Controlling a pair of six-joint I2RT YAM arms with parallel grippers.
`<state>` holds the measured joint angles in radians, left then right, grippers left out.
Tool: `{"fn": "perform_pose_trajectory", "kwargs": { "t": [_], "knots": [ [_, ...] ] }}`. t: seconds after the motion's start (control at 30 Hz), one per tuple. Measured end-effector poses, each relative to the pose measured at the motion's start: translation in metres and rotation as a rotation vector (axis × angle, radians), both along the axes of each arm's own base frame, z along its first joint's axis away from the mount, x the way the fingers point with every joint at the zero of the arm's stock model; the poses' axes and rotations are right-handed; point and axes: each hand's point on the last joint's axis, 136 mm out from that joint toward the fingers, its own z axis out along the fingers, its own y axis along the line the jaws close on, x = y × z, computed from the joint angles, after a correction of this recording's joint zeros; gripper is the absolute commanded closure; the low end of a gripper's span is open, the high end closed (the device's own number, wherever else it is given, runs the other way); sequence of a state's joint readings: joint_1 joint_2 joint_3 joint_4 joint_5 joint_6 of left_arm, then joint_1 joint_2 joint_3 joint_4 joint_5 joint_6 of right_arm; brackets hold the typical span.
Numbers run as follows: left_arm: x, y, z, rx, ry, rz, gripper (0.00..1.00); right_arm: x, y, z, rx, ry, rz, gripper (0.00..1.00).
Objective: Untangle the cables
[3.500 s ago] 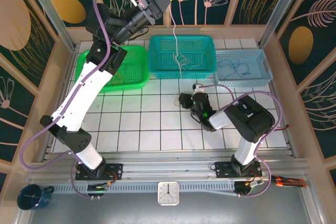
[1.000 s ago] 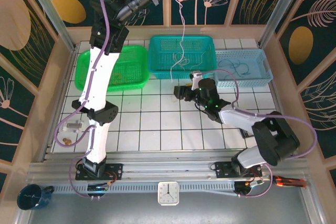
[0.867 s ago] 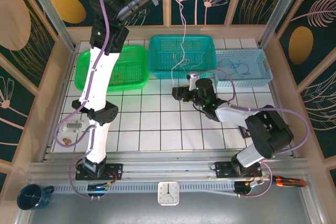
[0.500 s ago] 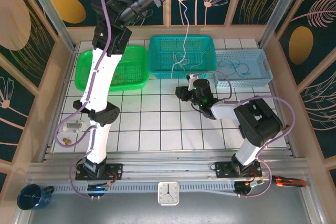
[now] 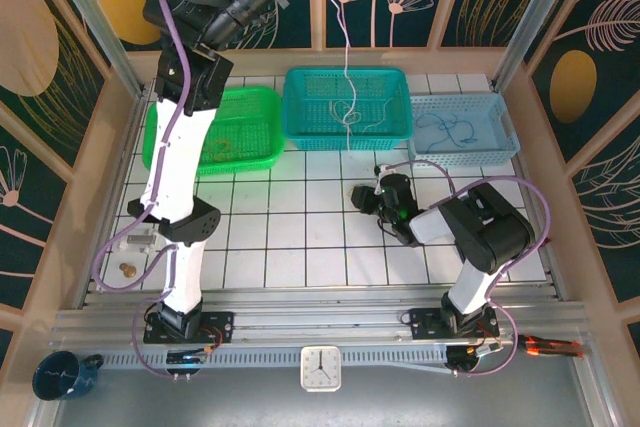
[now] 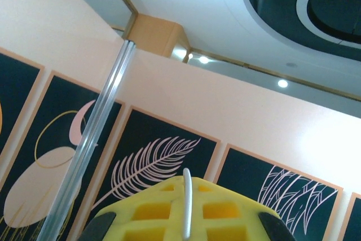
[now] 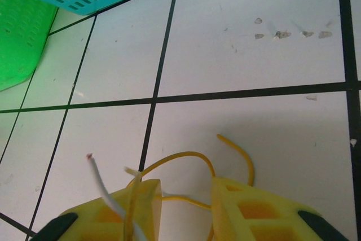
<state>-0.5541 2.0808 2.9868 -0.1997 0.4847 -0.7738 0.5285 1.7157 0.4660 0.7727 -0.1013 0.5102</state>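
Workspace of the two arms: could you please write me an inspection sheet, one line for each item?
Surface: white tiled table, small specks on one tile.
Job's things: white cable hangs from the left gripper into a tangle in the teal basket; yellow cable loops at the right gripper; blue cable lies in the light blue basket.
Clutter: green basket beside the teal one; clock and mug at the near edge.
Grippers: left gripper high up, jaws shut on the white cable; right gripper low over the tiles, jaws slightly apart, grip cannot be told.
Cables: purple hoses run along both arms.
Surroundings: leaf-patterned panels, metal frame.
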Motion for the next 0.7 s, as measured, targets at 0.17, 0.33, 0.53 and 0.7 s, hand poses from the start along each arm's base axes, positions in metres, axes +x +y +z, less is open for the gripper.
{"fn": "perform_pose_trajectory", "kwargs": {
  "t": [0.17, 0.33, 0.53, 0.7],
  "knots": [
    [-0.005, 0.009, 0.008, -0.013, -0.018, 0.028, 1.0, -0.002, 0.0, 0.001, 0.018, -0.003, -0.008, 0.67],
    [-0.005, 0.02, 0.012, -0.013, -0.028, 0.078, 1.0, -0.003, 0.002, 0.003, 0.031, -0.016, -0.006, 0.67],
    [-0.015, 0.044, 0.026, -0.011, -0.064, 0.177, 1.0, -0.004, -0.001, 0.001, 0.032, -0.008, -0.022, 0.69],
    [-0.034, 0.066, 0.04, -0.014, -0.098, 0.256, 1.0, -0.002, 0.002, 0.006, 0.054, -0.022, -0.028, 0.5]
  ]
}}
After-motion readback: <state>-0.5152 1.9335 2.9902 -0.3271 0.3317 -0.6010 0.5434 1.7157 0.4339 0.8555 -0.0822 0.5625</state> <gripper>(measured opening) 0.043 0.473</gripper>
